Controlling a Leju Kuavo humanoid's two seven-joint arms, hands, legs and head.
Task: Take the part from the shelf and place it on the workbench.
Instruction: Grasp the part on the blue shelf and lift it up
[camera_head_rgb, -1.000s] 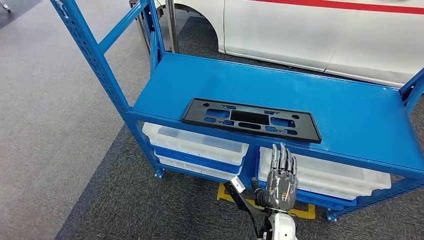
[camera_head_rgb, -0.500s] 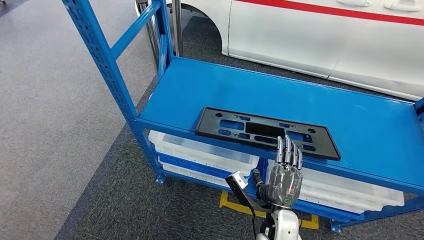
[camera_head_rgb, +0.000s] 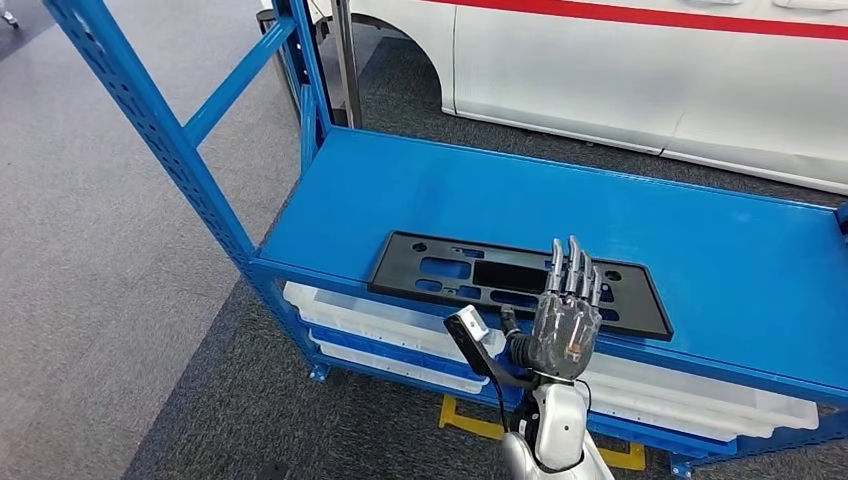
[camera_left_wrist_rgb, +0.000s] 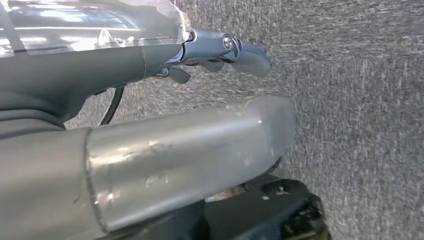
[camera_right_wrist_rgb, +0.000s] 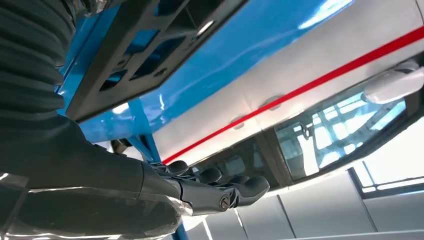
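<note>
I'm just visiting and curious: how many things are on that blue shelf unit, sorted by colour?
Black: 1, the flat part on the top shelf.
White: 3 bins visible below, upper left, lower left, right.
Blue: at least 2 bins, stacked with the white ones.
Total: at least 6.

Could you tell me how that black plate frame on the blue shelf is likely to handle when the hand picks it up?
The black frame looks thin with many cut-outs, so it is probably light and may flex if lifted by one end. It lies flat on the smooth blue shelf, so the right hand might push it sliding before gripping.
</note>
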